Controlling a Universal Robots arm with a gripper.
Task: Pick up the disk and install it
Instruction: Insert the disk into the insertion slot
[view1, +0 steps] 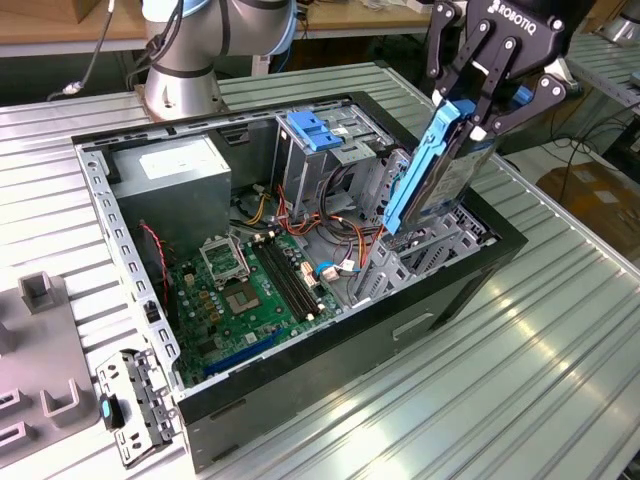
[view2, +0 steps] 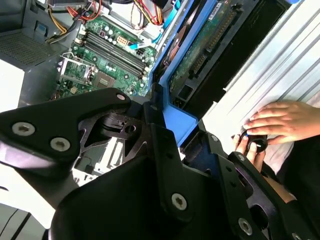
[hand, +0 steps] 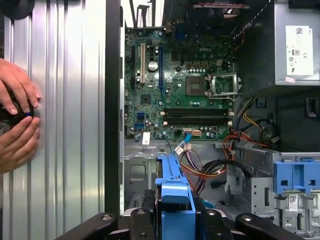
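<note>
Lying open on the ribbed table (view1: 560, 350), the computer case (view1: 450, 295) is shown with its drive cage (view1: 430, 245) at the exterior view's right, over which the disk (view1: 452, 175) is held on edge and tilted, clamped between the closed-in fingers of the gripper (view1: 470, 125). Given that tilt, its blue rail (view1: 415, 175) could be jammed on the cage wall, or the orange cables (view1: 345, 235) beside it pinched. A person's hands (hand: 17, 145) are holding a black object just outside the case.

Printed white sticker (hand: 302, 50) on power supply (hand: 299, 12)
</note>
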